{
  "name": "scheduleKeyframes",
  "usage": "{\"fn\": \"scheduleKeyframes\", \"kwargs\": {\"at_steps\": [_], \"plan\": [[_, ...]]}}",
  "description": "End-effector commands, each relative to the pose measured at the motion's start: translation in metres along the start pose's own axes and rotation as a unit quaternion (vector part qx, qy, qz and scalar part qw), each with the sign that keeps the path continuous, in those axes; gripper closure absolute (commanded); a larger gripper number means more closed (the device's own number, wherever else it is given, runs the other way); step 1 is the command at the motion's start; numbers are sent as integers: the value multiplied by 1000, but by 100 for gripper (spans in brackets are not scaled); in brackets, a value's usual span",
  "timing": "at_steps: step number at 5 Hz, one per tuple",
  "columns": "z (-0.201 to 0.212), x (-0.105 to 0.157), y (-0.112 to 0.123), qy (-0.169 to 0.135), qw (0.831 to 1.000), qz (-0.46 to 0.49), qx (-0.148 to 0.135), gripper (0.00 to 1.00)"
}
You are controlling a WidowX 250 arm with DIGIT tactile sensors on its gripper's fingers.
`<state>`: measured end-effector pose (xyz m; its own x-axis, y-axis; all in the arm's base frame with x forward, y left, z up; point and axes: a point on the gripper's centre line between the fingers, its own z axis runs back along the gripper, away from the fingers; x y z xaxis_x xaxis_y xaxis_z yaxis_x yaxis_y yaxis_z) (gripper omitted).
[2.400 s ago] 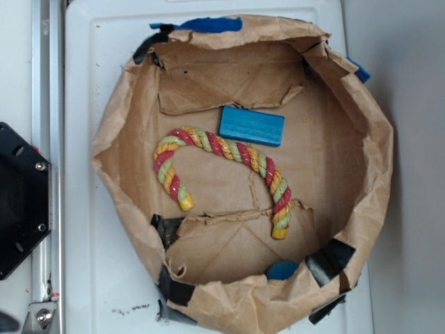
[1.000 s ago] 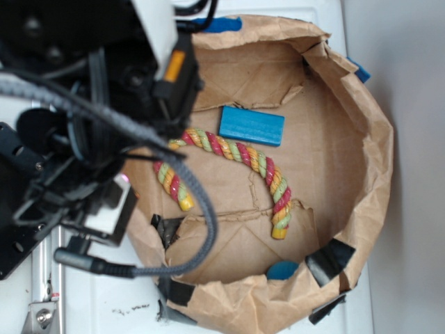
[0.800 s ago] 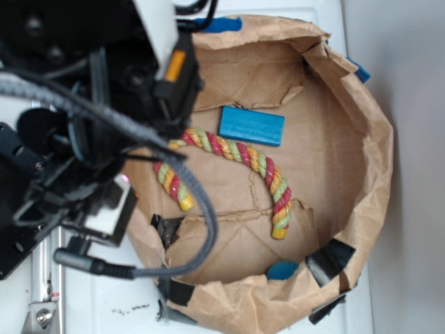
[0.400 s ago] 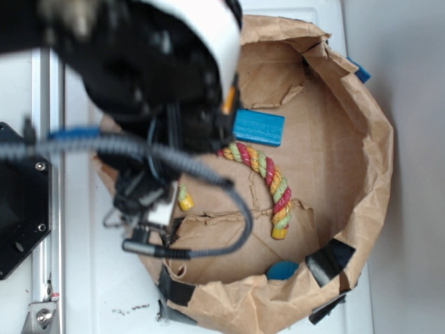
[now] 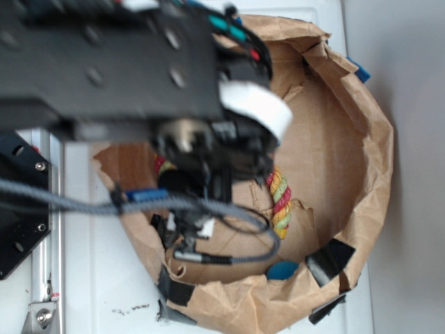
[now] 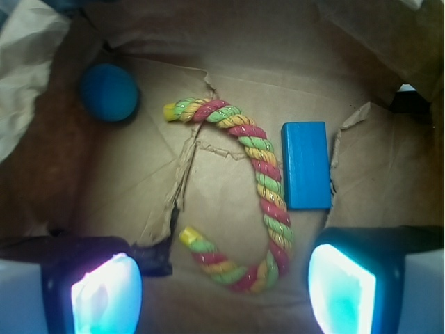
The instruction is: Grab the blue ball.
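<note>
The blue ball (image 5: 281,270) is a small teal sphere at the near inside wall of the brown paper bag (image 5: 375,160), half hidden by the rim. In the wrist view the blue ball (image 6: 108,92) lies at the upper left, far ahead of my gripper (image 6: 222,292). The gripper hangs open above the bag floor, its two glowing pads (image 6: 104,296) wide apart and nothing between them. In the exterior view my arm (image 5: 139,76) covers the left and middle of the bag, and the fingers do not show.
A red, yellow and green rope (image 6: 266,182) curves across the bag floor below the gripper. A flat blue block (image 6: 306,165) lies just behind it. Torn paper flaps (image 6: 182,174) stick up from the floor. Black tape (image 5: 327,261) patches the rim.
The arm has swung in from the left over the bag and now hides the blue block and most of the rope. The ball has stayed in place.
</note>
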<state>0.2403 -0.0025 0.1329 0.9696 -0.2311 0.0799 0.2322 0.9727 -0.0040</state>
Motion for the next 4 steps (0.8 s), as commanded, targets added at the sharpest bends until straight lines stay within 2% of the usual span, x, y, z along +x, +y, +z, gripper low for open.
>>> {"fn": "scheduleKeyframes", "kwargs": {"at_steps": [1,2,4], "plan": [[-2,45,-29,-61,995,-74,29,0],[10,28,-43,-110,983,-144,9,0],[10,28,-43,-110,983,-144,9,0]]}}
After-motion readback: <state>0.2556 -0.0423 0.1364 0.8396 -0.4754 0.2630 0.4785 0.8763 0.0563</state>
